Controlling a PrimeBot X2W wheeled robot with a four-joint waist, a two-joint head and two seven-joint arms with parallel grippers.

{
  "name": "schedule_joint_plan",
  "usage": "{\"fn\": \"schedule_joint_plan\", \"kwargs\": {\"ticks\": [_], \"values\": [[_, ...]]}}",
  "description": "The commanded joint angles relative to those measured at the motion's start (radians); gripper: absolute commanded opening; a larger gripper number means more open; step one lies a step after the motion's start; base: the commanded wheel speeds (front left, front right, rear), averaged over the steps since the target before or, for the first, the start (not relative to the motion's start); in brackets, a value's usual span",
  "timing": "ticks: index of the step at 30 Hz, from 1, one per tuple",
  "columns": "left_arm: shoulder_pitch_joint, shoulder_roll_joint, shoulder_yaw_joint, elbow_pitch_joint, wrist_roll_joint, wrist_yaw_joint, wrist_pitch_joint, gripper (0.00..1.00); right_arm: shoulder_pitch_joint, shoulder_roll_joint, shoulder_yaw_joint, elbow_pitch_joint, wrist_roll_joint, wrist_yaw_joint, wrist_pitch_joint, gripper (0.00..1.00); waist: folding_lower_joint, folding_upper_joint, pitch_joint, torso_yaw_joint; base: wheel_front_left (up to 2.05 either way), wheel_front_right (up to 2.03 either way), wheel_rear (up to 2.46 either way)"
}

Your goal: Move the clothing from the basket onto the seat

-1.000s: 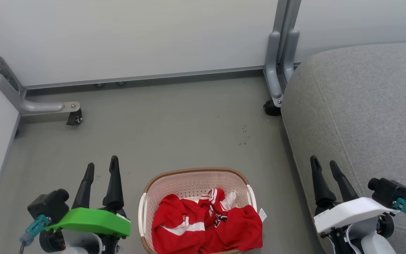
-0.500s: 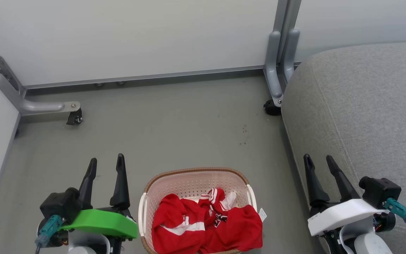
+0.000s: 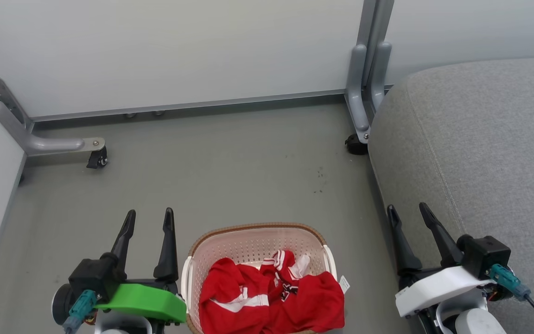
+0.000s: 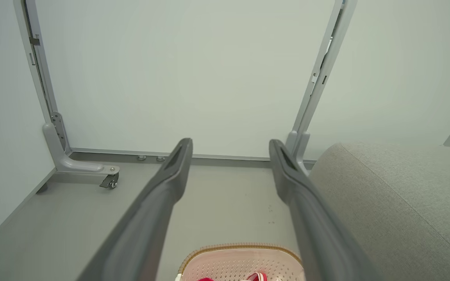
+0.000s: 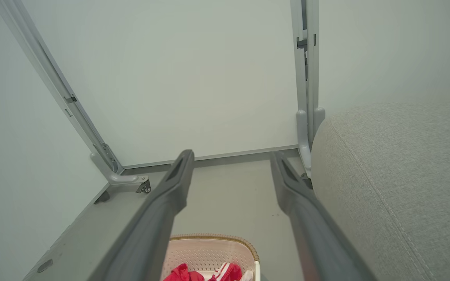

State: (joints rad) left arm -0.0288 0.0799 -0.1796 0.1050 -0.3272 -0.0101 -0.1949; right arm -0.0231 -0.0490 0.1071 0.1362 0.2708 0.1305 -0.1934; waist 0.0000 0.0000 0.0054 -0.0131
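Lettering (image 3: 287, 291) on clothing (image 3: 230, 297) in basket (image 3: 253, 228) too small to read.

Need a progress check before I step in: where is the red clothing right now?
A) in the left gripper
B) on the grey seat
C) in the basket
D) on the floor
C: the clothing lies heaped inside the basket, and the left gripper and right gripper stand open on either side of it, holding nothing.
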Motion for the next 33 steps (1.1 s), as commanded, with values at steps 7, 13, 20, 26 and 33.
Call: {"fn": "schedule_joint_plan", "kwargs": {"ticks": [7, 13, 20, 26, 33], "values": [[0.03, -0.005, 0.016, -0.023, 0.077, -0.021, -0.02, 1.0, 0.014, -0.007, 0.012, -0.019, -0.074, 0.0, -0.022, 1.0, 0.0, 0.0, -0.002, -0.003, 0.0, 0.0, 0.0], [0.038, -0.01, 0.027, -0.025, 0.133, -0.029, -0.032, 1.0, 0.017, -0.006, 0.014, -0.027, -0.123, 0.0, -0.034, 1.0, 0.0, 0.0, -0.002, -0.004, 0.0, 0.0, 0.0], [0.044, -0.018, 0.047, -0.019, 0.163, -0.035, -0.047, 1.0, 0.021, -0.004, 0.005, -0.032, -0.172, 0.0, -0.048, 1.0, 0.0, 0.0, -0.004, -0.004, 0.0, 0.0, 0.0], [0.041, -0.023, 0.061, -0.021, 0.208, -0.049, -0.056, 1.0, 0.026, -0.003, 0.0, -0.038, -0.211, 0.0, -0.057, 1.0, 0.0, 0.0, -0.004, -0.005, 0.0, 0.0, 0.0], [0.046, -0.027, 0.059, -0.024, 0.266, -0.055, -0.069, 1.0, 0.034, -0.003, 0.003, -0.036, -0.253, 0.0, -0.07, 1.0, 0.0, 0.0, -0.006, -0.004, 0.0, 0.0, 0.0]]}}
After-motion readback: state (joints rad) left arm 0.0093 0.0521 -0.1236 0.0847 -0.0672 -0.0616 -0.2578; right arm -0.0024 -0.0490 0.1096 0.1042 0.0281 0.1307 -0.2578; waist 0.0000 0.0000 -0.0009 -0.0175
